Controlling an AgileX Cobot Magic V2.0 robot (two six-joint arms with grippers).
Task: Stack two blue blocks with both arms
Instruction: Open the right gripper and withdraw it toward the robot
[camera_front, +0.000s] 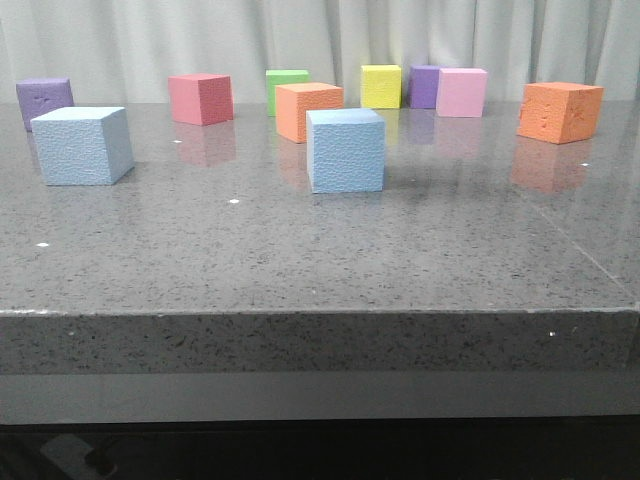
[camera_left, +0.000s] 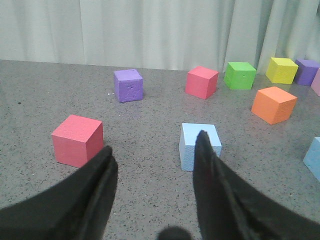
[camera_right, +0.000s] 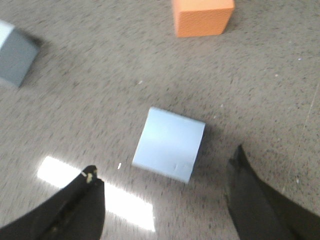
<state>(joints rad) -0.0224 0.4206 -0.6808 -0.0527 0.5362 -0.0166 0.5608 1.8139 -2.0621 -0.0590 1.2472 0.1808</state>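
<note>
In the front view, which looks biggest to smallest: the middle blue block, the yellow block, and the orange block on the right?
1. Middle blue block: looks biggest, but it is also nearest the camera.
2. Right orange block.
3. Yellow block: looks smallest, but it sits farthest back, so its true size is unsure.
</note>
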